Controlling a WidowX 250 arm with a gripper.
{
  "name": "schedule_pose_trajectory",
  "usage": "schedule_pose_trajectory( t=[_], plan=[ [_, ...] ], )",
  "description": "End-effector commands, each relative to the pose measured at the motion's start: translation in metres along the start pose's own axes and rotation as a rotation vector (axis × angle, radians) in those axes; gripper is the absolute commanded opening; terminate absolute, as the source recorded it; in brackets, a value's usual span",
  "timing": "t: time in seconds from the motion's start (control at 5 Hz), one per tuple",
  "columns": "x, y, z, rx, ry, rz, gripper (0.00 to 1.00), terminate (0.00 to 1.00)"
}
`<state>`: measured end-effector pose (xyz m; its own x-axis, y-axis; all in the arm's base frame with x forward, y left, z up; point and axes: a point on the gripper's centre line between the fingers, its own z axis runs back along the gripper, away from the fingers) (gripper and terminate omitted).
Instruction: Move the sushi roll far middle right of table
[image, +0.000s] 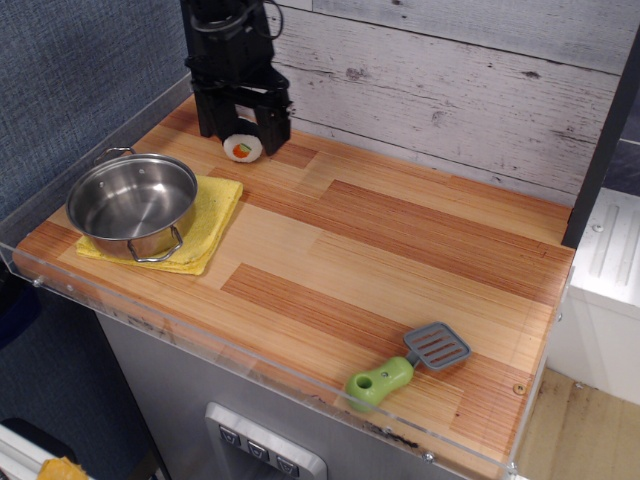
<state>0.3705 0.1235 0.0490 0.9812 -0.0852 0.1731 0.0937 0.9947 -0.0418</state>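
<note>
White-faced sushi roll (242, 149), orange-green centre, between black fingers (273, 122)

At the left of the frame a steel pot (133, 203) with two handles sits on a folded yellow cloth (205, 222). Lower right, a green-handled spatula (407, 363) with a grey slotted head lies near the front edge.

single cam, high at my table's (400, 260) near-right corner, angled down toward the far wall (450, 90). mid range, whole top in frame.
</note>
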Motion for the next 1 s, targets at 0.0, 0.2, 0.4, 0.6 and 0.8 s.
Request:
schedule_pose_trajectory(
  t=[0.0,0.2,0.4,0.6,0.8],
  plan=[
    [0.011,0.037,0.002,0.043,-0.027,0.039,1.0,0.0],
    [0.018,0.041,-0.013,0.055,-0.028,0.043,1.0,0.0],
    [0.021,0.036,-0.022,0.067,-0.025,0.037,0.0,0.0],
    [0.019,0.027,-0.021,0.07,-0.026,0.035,0.0,0.0],
    [0.016,0.021,-0.01,0.068,-0.049,0.036,0.0,0.0]
  ],
)
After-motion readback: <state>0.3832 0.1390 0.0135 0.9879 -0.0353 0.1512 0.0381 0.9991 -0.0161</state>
